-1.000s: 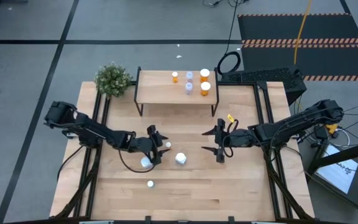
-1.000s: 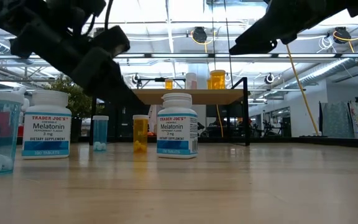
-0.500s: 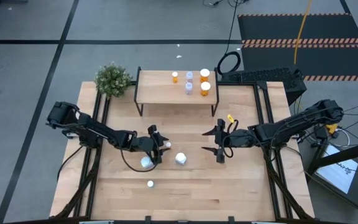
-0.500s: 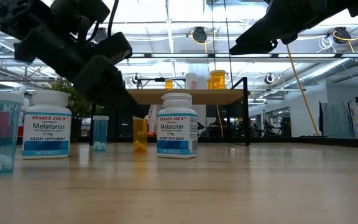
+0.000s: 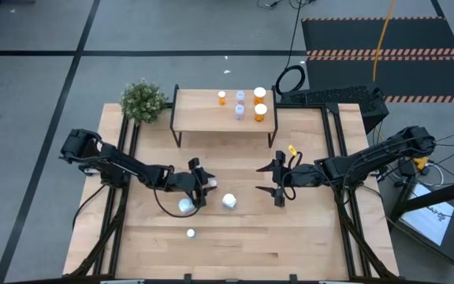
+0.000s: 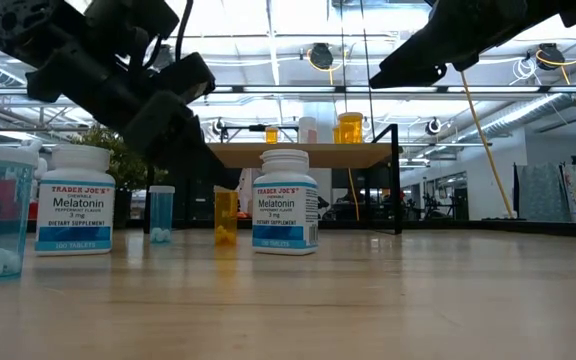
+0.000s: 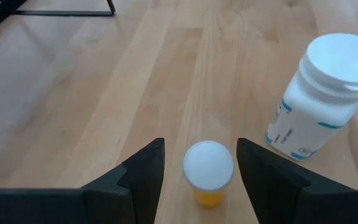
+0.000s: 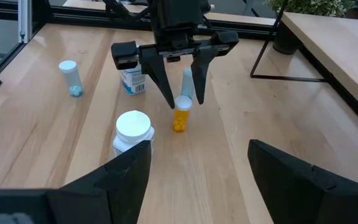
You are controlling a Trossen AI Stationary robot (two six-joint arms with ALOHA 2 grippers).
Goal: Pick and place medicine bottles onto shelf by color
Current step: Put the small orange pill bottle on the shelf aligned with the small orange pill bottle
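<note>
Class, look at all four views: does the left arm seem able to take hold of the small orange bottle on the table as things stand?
Probably yes. The left gripper straddles the orange bottle, one finger each side with gaps showing. The white bottle stands off to one side, apart from the fingers.

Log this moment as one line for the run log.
left claw: open, straddling small orange bottle, not gripping | right claw: open, waiting mid-table | shelf: five bottles on it

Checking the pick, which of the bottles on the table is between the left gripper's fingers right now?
The small orange bottle, white-capped, between the left gripper's fingers; the white Melatonin bottle stands off to one side.
</note>
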